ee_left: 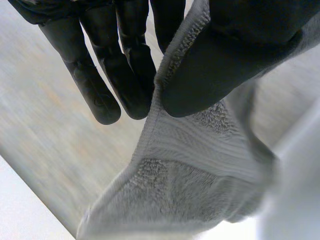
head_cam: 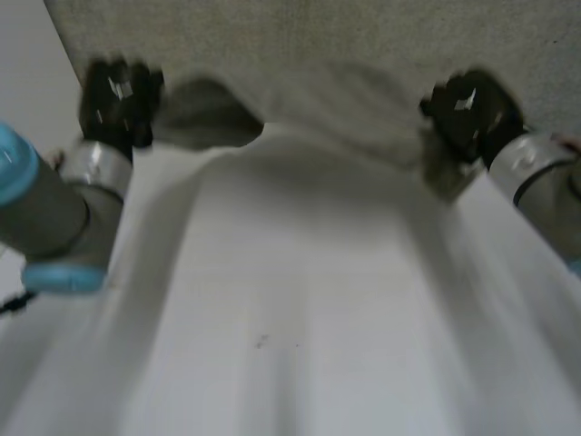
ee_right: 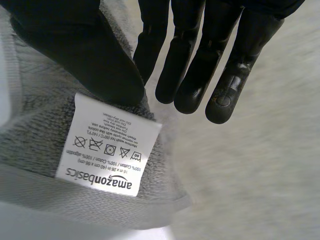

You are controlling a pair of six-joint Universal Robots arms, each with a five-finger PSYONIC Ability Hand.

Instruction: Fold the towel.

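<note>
At two corners of the towel (ee_left: 190, 170), pinching tight with the left hand (ee_left: 225, 55) and the right hand (ee_right: 75, 50). Could lose a corner if pulled apart too hard.

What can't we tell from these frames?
1. Head view: the lifted towel hides whatever lies under it.
2. Head view: the left hand and right hand are small dark shapes, so their grip is unreadable there.
3. Right wrist view: the label has fine print too small to read.
</note>
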